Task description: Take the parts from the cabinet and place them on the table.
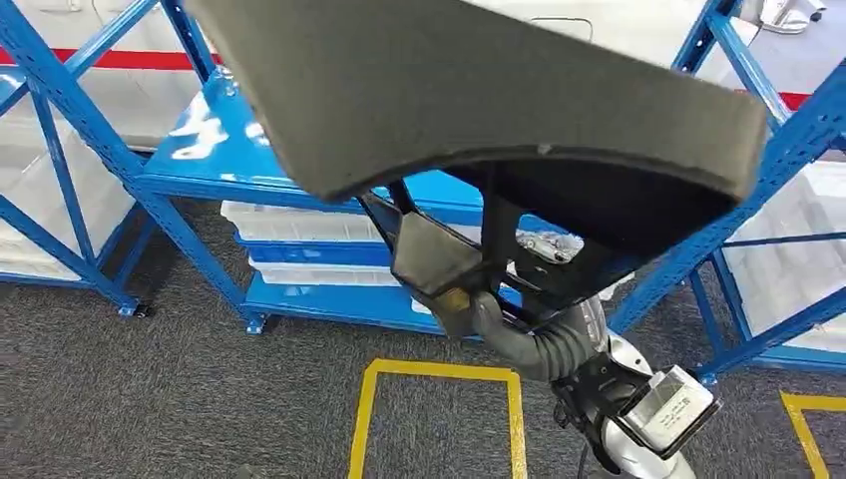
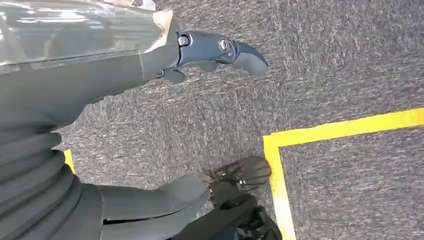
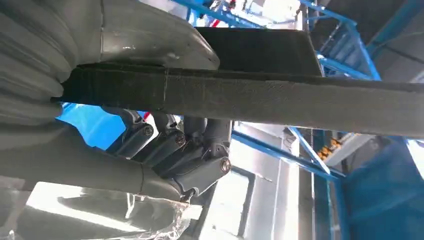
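Head view: my right robot hand [image 1: 469, 289] gripped the dark foam part [image 1: 499, 95] from beneath, raised well above the blue cabinet [image 1: 214, 150], presumably to clear its frame. Left wrist view: left robot hand [image 2: 150, 60] hung over grey carpet [image 2: 340, 55], fingers apart, holding nothing. Right wrist view: fingers [image 3: 175, 147] and thumb pinched the part's edge.

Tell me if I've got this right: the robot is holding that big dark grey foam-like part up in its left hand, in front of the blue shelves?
Not quite. The right hand holds the dark grey part, as the head view shows. The left hand holds nothing. The blue shelves are indeed behind it.
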Controlling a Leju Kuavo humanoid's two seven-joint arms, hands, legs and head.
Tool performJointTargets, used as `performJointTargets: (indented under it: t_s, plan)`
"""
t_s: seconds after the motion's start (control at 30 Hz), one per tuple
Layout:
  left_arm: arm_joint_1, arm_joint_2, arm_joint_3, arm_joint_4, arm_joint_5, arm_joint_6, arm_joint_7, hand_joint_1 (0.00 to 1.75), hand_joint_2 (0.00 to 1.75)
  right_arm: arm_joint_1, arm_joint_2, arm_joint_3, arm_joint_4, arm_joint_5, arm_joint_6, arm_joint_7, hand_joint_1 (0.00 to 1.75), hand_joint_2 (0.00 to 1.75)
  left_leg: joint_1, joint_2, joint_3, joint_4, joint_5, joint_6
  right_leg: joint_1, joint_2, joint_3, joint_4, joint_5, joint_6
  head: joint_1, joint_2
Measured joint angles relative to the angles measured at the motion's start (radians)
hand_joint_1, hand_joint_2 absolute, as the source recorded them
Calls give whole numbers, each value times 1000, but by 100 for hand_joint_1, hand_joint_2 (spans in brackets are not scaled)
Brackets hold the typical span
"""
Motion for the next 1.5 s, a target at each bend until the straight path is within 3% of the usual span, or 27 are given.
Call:
performJointTargets:
  t_s: [0.03,0.07,0.13,0.2,0.23,0.3,0.37,0.43,0.53,0.57,0.63,0.67,0.7,0.77,0.8,0.87,0.93,1.07,1.1,1.17,1.23,1.27,1.3,1.37,1.4,1.43,1.5]
  plan:
    - [4,0,0,0,2,2,-1,0,175,7,1,3,0,26,-13,-4,175,175,0,-1,-1,-1,6,-7,-1,0,-4,1,5,-8,0,0]
    - [7,3,0,4,2,5,-2,0,175,12,2,8,0,41,-19,-7,175,175,5,-4,-8,4,0,-12,-24,-3,-11,-2,16,-24,1,0]
    - [13,3,0,5,2,7,-3,0,175,22,7,16,-1,50,-23,-11,175,175,10,-6,-34,78,-114,-24,-19,-5,-25,-1,37,-48,-5,0]
    - [13,3,-1,5,2,8,-4,0,175,30,11,19,-1,52,-27,-13,175,175,16,-6,-70,221,-214,-36,-17,-6,-53,1,60,-48,-6,0]
    - [13,3,-1,6,1,8,-5,0,175,33,11,21,-1,52,-28,-13,175,175,19,-6,-79,283,-229,-41,-17,-7,-68,3,71,-46,-6,0]
    - [13,4,-1,6,-1,9,-5,0,175,46,15,23,-1,58,-28,-7,175,175,26,-5,-43,286,-177,-47,-19,-8,-98,9,89,-38,-6,0]
    - [12,5,0,6,-4,13,-6,0,175,58,22,23,-2,63,-24,4,175,175,35,-5,61,158,-117,-51,-23,-8,-121,19,101,-28,-6,0]
    - [9,5,0,6,-7,14,-9,0,175,69,27,23,-11,61,-10,8,175,175,33,-12,174,-1,-156,-52,-15,-7,-136,34,110,-13,-7,0]
    - [10,5,0,6,-13,14,-13,0,175,82,32,25,-16,61,3,12,175,175,20,-13,155,1,-149,-25,-19,-8,-140,26,137,16,-3,0]
    - [11,5,-1,6,-14,12,-13,0,175,90,33,23,-16,64,7,18,175,175,21,-7,135,-10,-132,-7,-12,-7,-146,25,146,27,-2,0]
    - [10,7,0,6,-14,8,-12,0,175,97,33,18,-16,69,14,25,175,175,22,1,108,-10,-107,19,-18,-6,-183,87,59,1,0,0]
    - [10,9,0,6,-14,8,-12,0,175,101,34,16,-16,69,15,27,175,175,20,3,89,-10,-93,19,-17,-6,-205,161,-6,-12,1,0]
    - [10,9,0,6,-14,8,-12,0,175,103,33,13,-16,69,15,27,175,175,17,4,77,-10,-78,22,-15,-6,-222,247,-56,-16,2,0]
    - [11,9,0,6,-14,7,-12,0,175,106,34,13,-16,74,18,40,175,175,11,7,44,-7,-51,24,-12,-5,-225,350,-68,-2,2,0]
    - [11,8,0,6,-15,7,-11,0,175,106,34,13,-16,80,22,53,175,175,9,8,27,-7,-39,23,-11,-5,-201,344,-44,11,2,0]
    - [10,8,0,6,-19,5,-10,0,175,101,34,13,-14,85,28,90,175,175,8,8,-2,-4,-15,18,-8,-5,-92,212,15,25,2,0]
    - [9,8,0,6,-28,-1,-8,0,175,87,35,13,-8,84,32,116,175,175,2,5,-17,1,0,8,2,-6,54,11,-16,2,3,0]
    - [10,12,-7,6,-46,10,-9,0,175,78,34,13,8,85,37,126,175,175,3,5,-25,-8,39,-16,1,-4,44,-28,-15,-32,1,0]
    - [10,16,-7,5,-46,8,-8,0,175,73,35,14,14,91,42,125,175,175,10,0,-34,2,20,-20,-11,-12,37,-28,-3,-40,1,0]
    - [9,15,-8,5,-40,5,-3,0,175,64,38,14,24,105,47,123,175,175,13,-2,-65,94,-90,-32,-10,-18,19,-28,13,-61,-5,0]
    - [9,15,-8,4,-33,5,1,0,175,51,42,16,37,116,50,121,175,175,18,-5,-116,254,-168,-45,-8,-31,0,-27,28,-61,-5,0]
    - [9,15,-8,4,-33,5,3,0,175,47,43,16,45,119,52,121,175,175,21,-5,-125,302,-166,-50,-8,-39,-5,-26,32,-57,-5,0]
    - [9,15,-8,4,-32,5,4,0,175,44,44,17,53,119,53,120,175,175,25,-4,-110,297,-143,-54,-8,-49,-7,-24,36,-56,-4,0]
    - [8,17,-8,3,-32,5,4,0,175,37,44,17,64,119,53,119,175,175,34,13,-7,156,-81,-58,-11,-65,-12,-18,39,-50,-5,0]
    - [8,17,-8,2,-32,5,4,0,175,34,45,18,68,119,53,118,175,175,35,41,55,63,-59,-56,-10,-75,-12,-12,37,-48,-5,0]
    - [5,16,-8,1,-32,5,5,0,175,32,45,17,70,120,53,118,175,175,26,83,88,14,-81,-56,-3,-83,-19,-9,34,-40,-6,0]
    - [4,18,-8,0,-32,5,6,0,175,30,47,18,75,120,54,117,175,175,17,72,76,4,-79,-35,5,-102,-20,-6,37,-30,-2,0]
